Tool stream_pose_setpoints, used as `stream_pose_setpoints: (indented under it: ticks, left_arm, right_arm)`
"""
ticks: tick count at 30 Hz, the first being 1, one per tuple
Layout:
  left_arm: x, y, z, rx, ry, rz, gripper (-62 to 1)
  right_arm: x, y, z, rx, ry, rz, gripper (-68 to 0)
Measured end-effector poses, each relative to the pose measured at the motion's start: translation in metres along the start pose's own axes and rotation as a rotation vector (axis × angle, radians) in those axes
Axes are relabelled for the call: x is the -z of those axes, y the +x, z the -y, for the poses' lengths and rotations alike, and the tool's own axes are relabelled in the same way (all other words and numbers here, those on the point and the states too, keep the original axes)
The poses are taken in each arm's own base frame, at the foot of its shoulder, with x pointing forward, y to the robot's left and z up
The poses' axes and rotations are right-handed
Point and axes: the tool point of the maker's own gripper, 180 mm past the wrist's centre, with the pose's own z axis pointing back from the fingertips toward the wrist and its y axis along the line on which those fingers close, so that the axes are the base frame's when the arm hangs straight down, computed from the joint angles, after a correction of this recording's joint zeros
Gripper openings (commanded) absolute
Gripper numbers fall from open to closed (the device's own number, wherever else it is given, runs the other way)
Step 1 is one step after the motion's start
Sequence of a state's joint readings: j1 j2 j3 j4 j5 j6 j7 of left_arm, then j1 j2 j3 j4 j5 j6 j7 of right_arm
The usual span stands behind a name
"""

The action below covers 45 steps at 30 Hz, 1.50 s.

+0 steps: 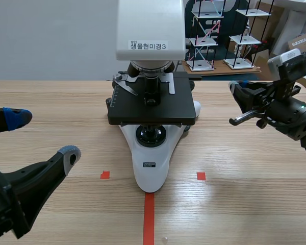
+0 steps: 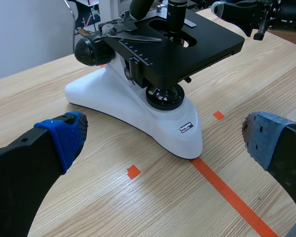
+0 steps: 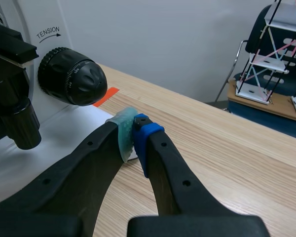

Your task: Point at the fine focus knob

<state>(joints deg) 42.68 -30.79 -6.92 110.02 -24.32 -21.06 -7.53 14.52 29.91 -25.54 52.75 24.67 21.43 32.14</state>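
The right gripper (image 3: 133, 129) is clenched on nothing: its green pad and its blue pad press together at the tip. It hangs low over the table (image 1: 245, 204), at the right side of the microscope (image 1: 150, 102). Just ahead of the tip, a little to the side, the black focus knob (image 3: 64, 74) stands out from the white body, under the word "TENSION". The fine knob (image 3: 91, 79) is the smaller cap in the middle of it, and it faces the gripper. The tip is near this cap but does not touch it; a piece of the white base and of orange tape shows between them.

The left gripper (image 1: 41, 137) is released, with its two blue-padded fingers (image 2: 64, 136) wide apart. It stays low at the near left of the table, in front of the microscope base (image 2: 138, 111) and apart from it. A second black knob (image 2: 89, 49) sits on the left side of the body, under the black stage (image 2: 207, 44).

An orange tape line (image 1: 149, 219) runs from the base toward the robot. Behind the table, wire racks (image 1: 204, 35) stand.
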Motion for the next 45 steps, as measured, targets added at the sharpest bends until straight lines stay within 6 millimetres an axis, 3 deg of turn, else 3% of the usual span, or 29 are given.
stream_pose_setpoints:
  ticks: [14,45]
  left_arm:
    - [0.000,0.000,0.000,0.000,0.000,0.000,1.4]
    - [0.000,0.000,0.000,0.000,0.000,0.000,1.4]
  right_arm:
    - [0.002,-0.009,-0.014,0.002,0.038,-0.023,-66.9]
    - [0.002,-0.009,-0.014,0.002,0.038,-0.023,-66.9]
